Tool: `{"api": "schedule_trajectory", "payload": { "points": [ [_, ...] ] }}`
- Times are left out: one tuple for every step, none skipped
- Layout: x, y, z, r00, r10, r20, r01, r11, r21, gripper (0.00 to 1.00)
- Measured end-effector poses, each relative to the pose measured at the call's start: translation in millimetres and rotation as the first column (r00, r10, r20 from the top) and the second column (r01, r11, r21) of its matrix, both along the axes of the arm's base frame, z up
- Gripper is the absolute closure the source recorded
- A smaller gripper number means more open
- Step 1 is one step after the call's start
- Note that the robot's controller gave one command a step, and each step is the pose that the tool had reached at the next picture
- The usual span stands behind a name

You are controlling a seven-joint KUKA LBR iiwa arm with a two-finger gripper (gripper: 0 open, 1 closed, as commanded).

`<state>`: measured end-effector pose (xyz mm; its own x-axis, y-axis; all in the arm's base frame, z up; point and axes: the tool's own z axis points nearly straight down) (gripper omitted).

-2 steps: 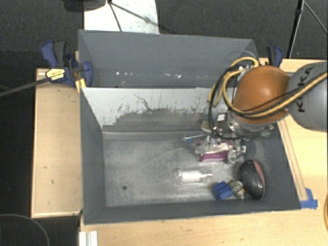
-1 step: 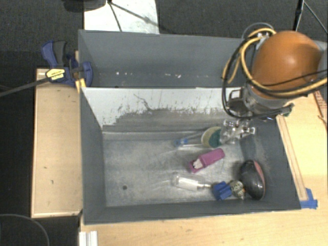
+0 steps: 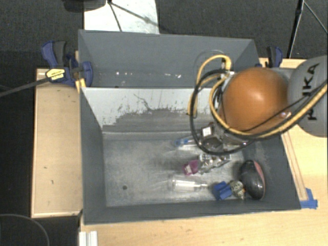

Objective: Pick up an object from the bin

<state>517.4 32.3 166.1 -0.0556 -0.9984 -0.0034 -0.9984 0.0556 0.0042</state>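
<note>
You've got a grey metal bin (image 3: 128, 163) with a scuffed floor, and everything in it sits toward 4 o'clock. There's a small purple piece (image 3: 192, 168) and a clear tube (image 3: 187, 184) just at its 6. A blue piece (image 3: 221, 190) lies at the tube's 3. A dark oval thing (image 3: 253, 178) is near the 4 o'clock corner, and a clear blue-tipped bit (image 3: 182, 143) sits at the purple's 12.

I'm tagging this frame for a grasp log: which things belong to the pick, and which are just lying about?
In the job: gripper, low in the grey metal bin; small purple piece beside it, the nearest thing.
Lying about: clear plastic tube; small blue blocky piece; black oval thing; small clear, blue-tipped piece farther back.
</note>
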Motion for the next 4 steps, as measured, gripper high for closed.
{"api": "schedule_trajectory", "payload": {
  "points": [
    [1.8, -3, 1, 1.0, -0.01, 0.004, 0.01, 1.0, -0.002, 0.0],
    [38.7, 12, -91, 0.97, 0.244, 0.004, -0.244, 0.97, -0.001, 0.0],
    [40.8, -9, -92, 0.987, 0.16, 0.005, -0.16, 0.987, 0.001, 0.0],
    [24.5, -13, -93, 0.991, -0.132, 0.009, 0.132, 0.991, -0.001, 0.0]
  ]
}}
